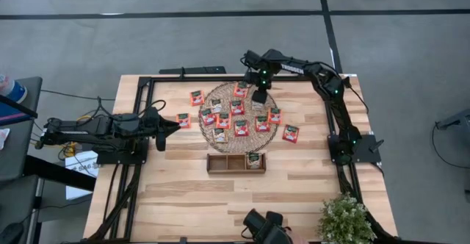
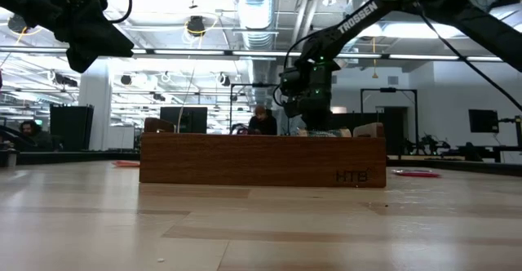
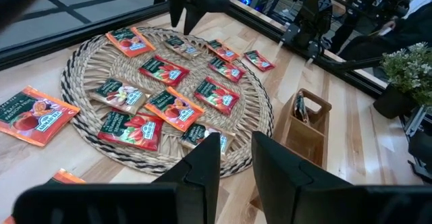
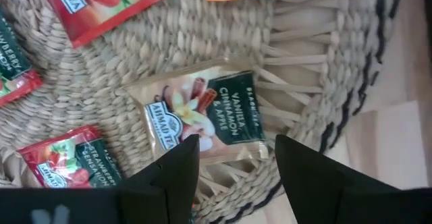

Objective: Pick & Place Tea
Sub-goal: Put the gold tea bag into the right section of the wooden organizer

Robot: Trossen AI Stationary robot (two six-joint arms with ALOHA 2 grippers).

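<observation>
Starting nearest, the wooden tray [image 1: 235, 162] holds just one sachet [image 1: 253, 160] in its right compartment — little is done. Behind it, most of the tea [image 1: 236, 116] lies on the woven mat [image 1: 220, 140] or the surface [image 1: 308, 192]. The right gripper [image 4: 233, 158] hangs open over a vanilla sachet [image 4: 202, 116]. The left gripper [image 3: 235, 158] waits beside, part-open and empty.

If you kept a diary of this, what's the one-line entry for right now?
right gripper: open over vanilla sachet on woven mat | left gripper: waiting beside mat
</observation>
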